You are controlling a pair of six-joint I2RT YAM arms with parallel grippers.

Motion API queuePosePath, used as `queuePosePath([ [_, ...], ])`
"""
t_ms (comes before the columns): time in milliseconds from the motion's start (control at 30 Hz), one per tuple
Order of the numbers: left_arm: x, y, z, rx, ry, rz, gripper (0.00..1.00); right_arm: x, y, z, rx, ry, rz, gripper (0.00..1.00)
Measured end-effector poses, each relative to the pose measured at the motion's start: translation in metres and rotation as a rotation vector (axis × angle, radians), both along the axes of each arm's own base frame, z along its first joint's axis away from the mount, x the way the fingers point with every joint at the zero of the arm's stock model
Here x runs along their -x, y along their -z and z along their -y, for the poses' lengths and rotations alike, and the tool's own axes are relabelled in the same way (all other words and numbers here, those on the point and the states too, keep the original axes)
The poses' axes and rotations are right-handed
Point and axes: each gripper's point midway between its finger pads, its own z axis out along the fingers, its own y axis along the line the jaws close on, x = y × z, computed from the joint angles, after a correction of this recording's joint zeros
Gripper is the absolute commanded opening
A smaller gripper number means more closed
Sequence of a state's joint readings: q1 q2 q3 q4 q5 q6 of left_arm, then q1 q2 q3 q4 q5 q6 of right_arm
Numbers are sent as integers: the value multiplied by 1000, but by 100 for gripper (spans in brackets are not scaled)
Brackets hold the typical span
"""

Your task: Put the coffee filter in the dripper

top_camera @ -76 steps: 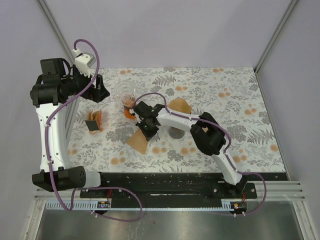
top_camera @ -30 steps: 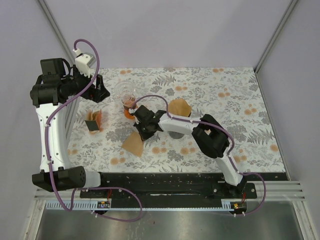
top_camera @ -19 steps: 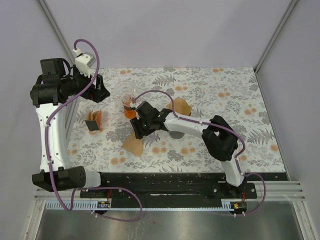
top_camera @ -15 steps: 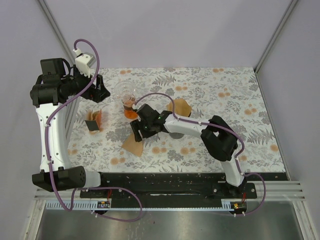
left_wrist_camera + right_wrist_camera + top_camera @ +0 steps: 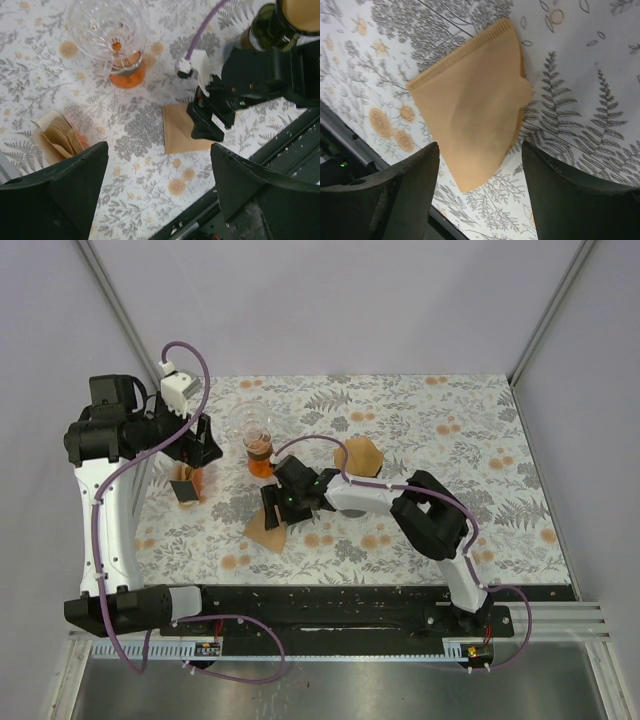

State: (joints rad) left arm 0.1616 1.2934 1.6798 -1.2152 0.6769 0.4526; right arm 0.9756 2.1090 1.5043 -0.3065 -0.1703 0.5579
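Lying flat: tan, fan-shaped coffee filter (image 5: 472, 100), one edge crimped.

White worktop (image 5: 450, 440) printed with grey ferns, orange flowers. Plain tan coffee filter (image 5: 475, 120). Orange liquid held in clear flask (image 5: 112, 35).

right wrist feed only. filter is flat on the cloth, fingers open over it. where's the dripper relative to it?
Observer: Out of your frame. In the top view the dripper stands beyond the filter, on top of the flask.
Operator: anything close to the filter?
Observer: The flask with orange liquid stands just beyond it, not touching.
Operator: left arm?
Observer: The left gripper hangs open near the filter stack at the far left.
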Motion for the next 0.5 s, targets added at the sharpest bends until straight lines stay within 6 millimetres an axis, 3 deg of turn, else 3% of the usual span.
queuePosePath([
  [167, 30, 18, 5, -61, 65, -34, 83, 3, 2, -8, -40, 14, -36, 70],
  [333, 51, 54, 11, -148, 164, -103, 80, 5, 3, -15, -76, 21, -65, 64],
  [367, 56, 72, 9, -182, 189, -146, 79, 6, 3, -16, -85, 22, -69, 63],
  [500, 66, 113, -6, -266, 205, -241, 75, 5, 4, -19, -120, 35, -84, 61],
])
